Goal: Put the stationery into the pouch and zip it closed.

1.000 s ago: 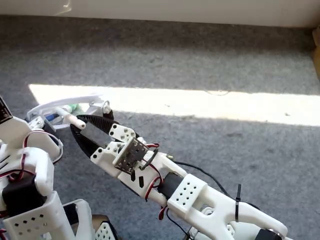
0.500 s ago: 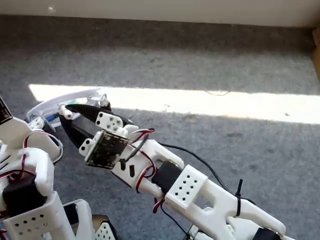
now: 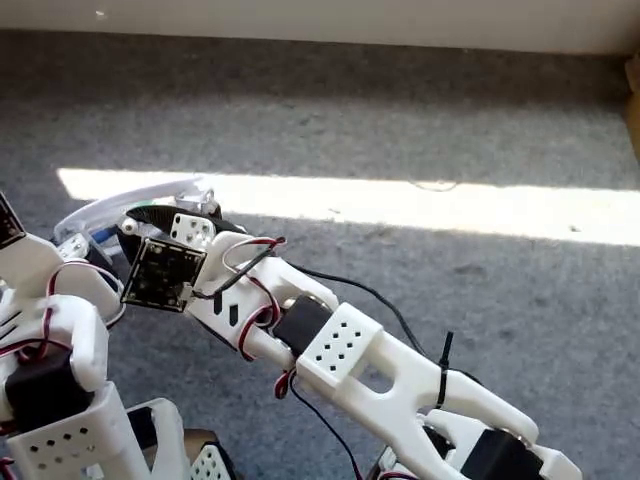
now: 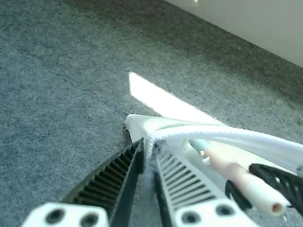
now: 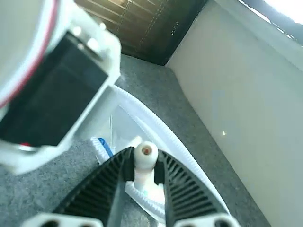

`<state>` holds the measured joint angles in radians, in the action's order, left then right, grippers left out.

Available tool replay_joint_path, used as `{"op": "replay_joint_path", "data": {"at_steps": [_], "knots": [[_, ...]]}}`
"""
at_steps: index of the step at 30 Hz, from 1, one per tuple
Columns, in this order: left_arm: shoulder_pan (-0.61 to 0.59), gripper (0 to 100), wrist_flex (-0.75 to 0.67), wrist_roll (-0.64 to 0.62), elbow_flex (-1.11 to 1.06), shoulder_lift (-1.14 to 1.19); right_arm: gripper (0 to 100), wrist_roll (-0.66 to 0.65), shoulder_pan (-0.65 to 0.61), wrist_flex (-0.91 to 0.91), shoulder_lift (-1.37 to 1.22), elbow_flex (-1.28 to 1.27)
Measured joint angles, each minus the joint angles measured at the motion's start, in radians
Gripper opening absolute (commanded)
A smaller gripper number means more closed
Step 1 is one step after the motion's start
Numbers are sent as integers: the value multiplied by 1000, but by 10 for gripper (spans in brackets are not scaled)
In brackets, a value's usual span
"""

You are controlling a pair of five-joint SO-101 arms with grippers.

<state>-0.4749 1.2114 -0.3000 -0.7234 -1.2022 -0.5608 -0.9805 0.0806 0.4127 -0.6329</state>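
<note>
A clear pouch with a white zipper rim is held up above the grey carpet at the left. My left gripper is shut on the pouch's rim and holds its mouth open. My right gripper is shut on a white pen and stands at the pouch's mouth. In the high view the right gripper sits over the pouch with the pen's end showing. The pen points into the opening beside a right finger. Blue and green stationery lies inside.
The left arm's white body stands at the lower left, close beside the right arm. A bright strip of sunlight crosses the carpet. A pale wall runs along the far side.
The right arm has swung left and turned its wrist, carrying the white pen up to the pouch's mouth. The left arm has kept still on the pouch.
</note>
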Motion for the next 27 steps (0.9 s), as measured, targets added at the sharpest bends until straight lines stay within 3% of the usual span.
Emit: {"op": "replay_joint_path", "data": {"at_steps": [11,18,27], "knots": [[5,7,0,0,0,0,11,130,100,358,-15,222],[5,7,0,0,0,0,121,135,110,387,-15,245],[5,7,0,0,0,0,128,204,115,488,-15,279]]}}
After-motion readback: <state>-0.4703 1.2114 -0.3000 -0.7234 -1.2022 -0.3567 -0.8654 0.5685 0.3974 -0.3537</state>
